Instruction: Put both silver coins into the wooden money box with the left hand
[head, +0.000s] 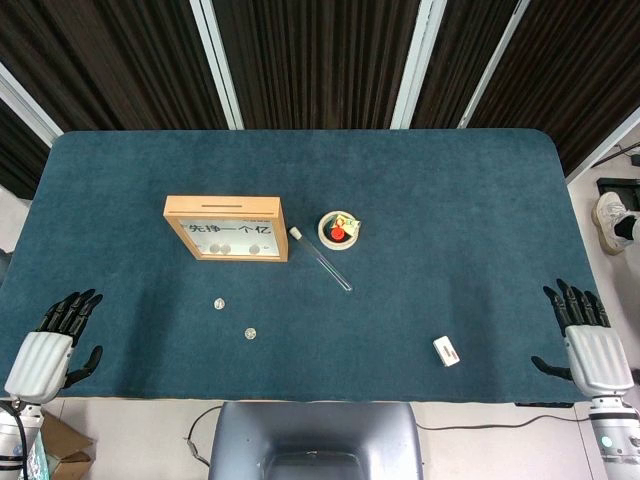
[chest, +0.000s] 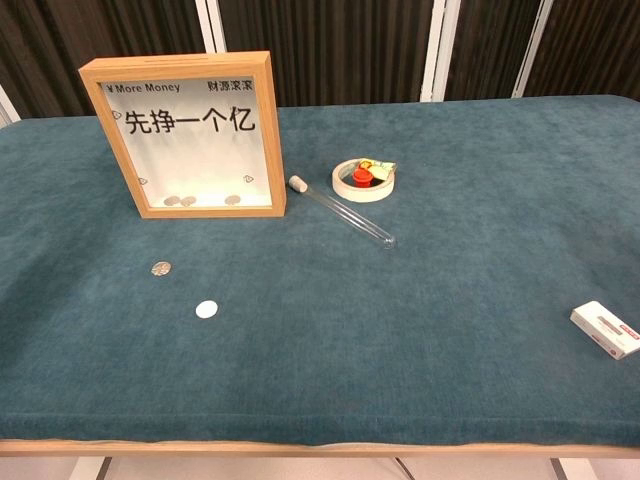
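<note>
The wooden money box (head: 226, 228) (chest: 186, 134) stands upright left of the table's middle, with several coins behind its glass front. Two silver coins lie on the cloth in front of it: one (head: 219, 303) (chest: 161, 268) nearer the box, the other (head: 251, 333) (chest: 207, 309) closer to the front edge. My left hand (head: 52, 345) is open at the front left corner, well left of both coins. At the front right corner my right hand (head: 587, 340) is open too. Neither hand shows in the chest view.
A glass test tube (head: 322, 259) (chest: 343, 212) with a stopper lies right of the box. Beside it sits a small round dish (head: 339, 230) (chest: 365, 179) holding red and yellow bits. A small white box (head: 447, 351) (chest: 606, 329) lies near the front right.
</note>
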